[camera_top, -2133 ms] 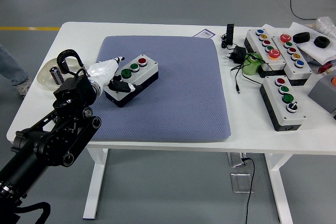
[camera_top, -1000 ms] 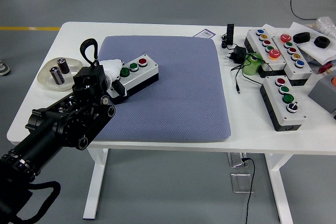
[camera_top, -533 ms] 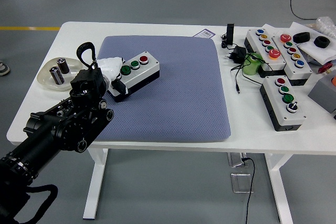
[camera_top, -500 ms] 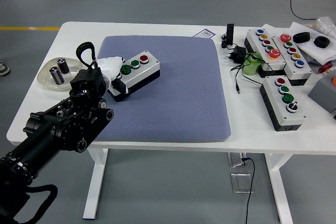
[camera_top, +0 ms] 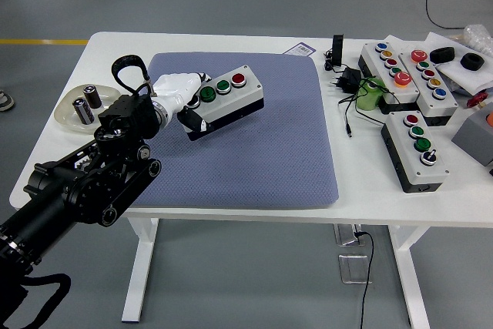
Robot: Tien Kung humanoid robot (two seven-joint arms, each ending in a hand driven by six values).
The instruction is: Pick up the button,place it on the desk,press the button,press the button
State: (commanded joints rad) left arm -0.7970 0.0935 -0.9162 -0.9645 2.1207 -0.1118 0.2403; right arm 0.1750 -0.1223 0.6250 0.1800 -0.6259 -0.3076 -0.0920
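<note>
The fingers (camera_top: 187,92) of the left hand (camera_top: 176,92) were clamped on the left end of the button box (camera_top: 224,100), which had risen off the blue mat (camera_top: 254,152) and moved rightward since a moment earlier, tilted, so setting it on the counter (camera_top: 362,182) remained.

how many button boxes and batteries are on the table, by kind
button boxes: 4, one in the left hand over the blue mat at, three at the right at
batteries in the dish: 2, at
total: 6
</note>
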